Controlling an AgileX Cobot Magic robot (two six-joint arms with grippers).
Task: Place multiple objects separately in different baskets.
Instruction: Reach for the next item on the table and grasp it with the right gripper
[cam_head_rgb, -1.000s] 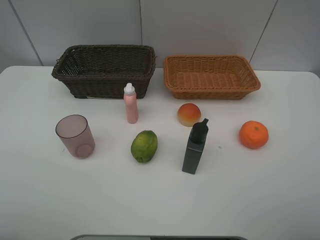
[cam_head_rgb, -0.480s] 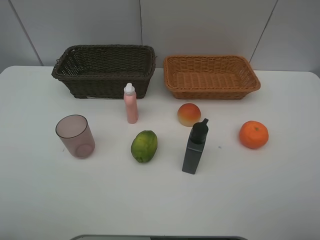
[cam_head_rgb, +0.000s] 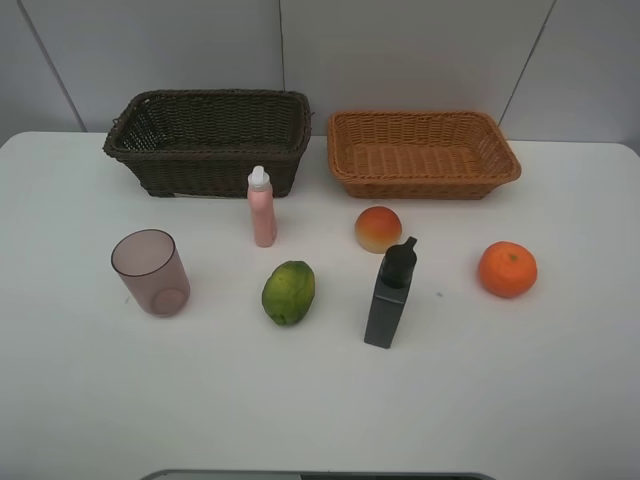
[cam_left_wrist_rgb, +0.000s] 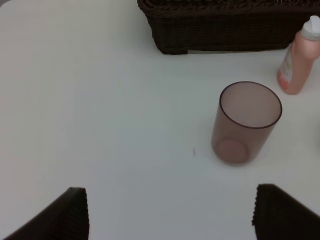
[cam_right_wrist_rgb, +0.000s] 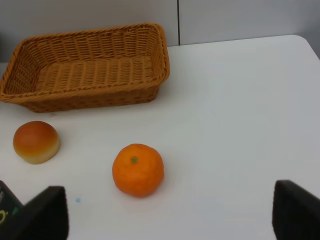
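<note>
— On the worktop (cam_head_rgb: 320, 410), which object is each arm nearer to?

— The mauve cup (cam_head_rgb: 150, 272) stands at the left end of the row, upright and mouth up, in front of the dark brown basket (cam_head_rgb: 200, 165), so the left arm is nearer to it. The orange (cam_head_rgb: 507, 269) sits at the right end, in front of the orange-tan basket (cam_head_rgb: 420, 185), so I'd give that one to the right arm.

— And the grippers?

— The left gripper (cam_left_wrist_rgb: 170, 215) has its jaws spread wide with nothing between them. The mauve cup lies ahead of it, well apart, off-centre toward the pink bottle (cam_head_rgb: 262, 210). The right gripper (cam_right_wrist_rgb: 172, 215) is just as wide and just as empty. The orange lies ahead of it, a little toward the peach (cam_head_rgb: 378, 229).

— What about the rest?

— The green fruit (cam_head_rgb: 288, 292) and the dark bottle (cam_head_rgb: 388, 300) stand mid-row. All six objects are outside the baskets.

— Do the views differ?

— The high camera shows every object and both baskets, but no arm at all. Only the wrist cameras show the fingers, and each takes in just its own end of the row.
</note>
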